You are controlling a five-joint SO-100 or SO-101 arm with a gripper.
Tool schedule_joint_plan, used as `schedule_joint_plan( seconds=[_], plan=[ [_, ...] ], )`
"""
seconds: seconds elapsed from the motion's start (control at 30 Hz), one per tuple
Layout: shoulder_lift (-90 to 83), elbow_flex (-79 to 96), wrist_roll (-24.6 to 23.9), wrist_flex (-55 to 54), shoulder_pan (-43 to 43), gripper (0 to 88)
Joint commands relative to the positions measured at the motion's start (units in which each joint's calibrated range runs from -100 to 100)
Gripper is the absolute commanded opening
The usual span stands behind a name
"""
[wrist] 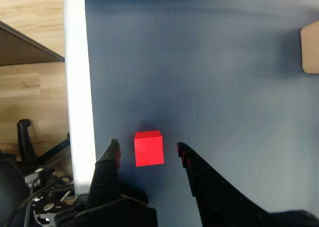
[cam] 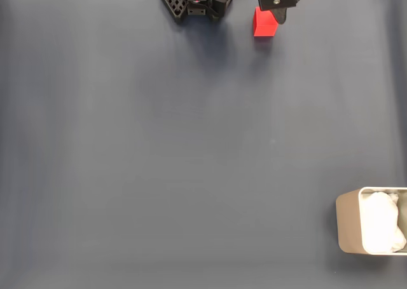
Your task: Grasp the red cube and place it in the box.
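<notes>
- While the dark mat (cam: 191, 162) stretches wide in the fixed view, the box (cam: 348, 222) waits far off at 4 o'clock, white padding inside, nothing red in it yet
- Up at 12 o'clock the arm hangs right over the red cube (cam: 264, 23), well apart from that box
- Wrist view now: gripper (wrist: 148, 149) spread wide, holding nothing, the red cube (wrist: 149, 148) squarely between the fingertips, a gap either side, faces roughly square to the jaws
- My call: close straight in

One red cube (wrist: 149, 148), one box (cam: 348, 222), two fingers (wrist: 110, 159).
</notes>
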Motion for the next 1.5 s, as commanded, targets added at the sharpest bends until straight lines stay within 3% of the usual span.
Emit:
schedule_joint_plan(
  seconds=[0.0, 0.63, 1.47],
  plan=[
    [-1.45, 1.25, 0.83, -0.64, -0.61, 31.0],
    [-2.23, 10.92, 2.83, -7.85, -0.19, 41.0],
    [2.28, 18.22, 0.63, -15.07, -0.33, 41.8]
  ],
)
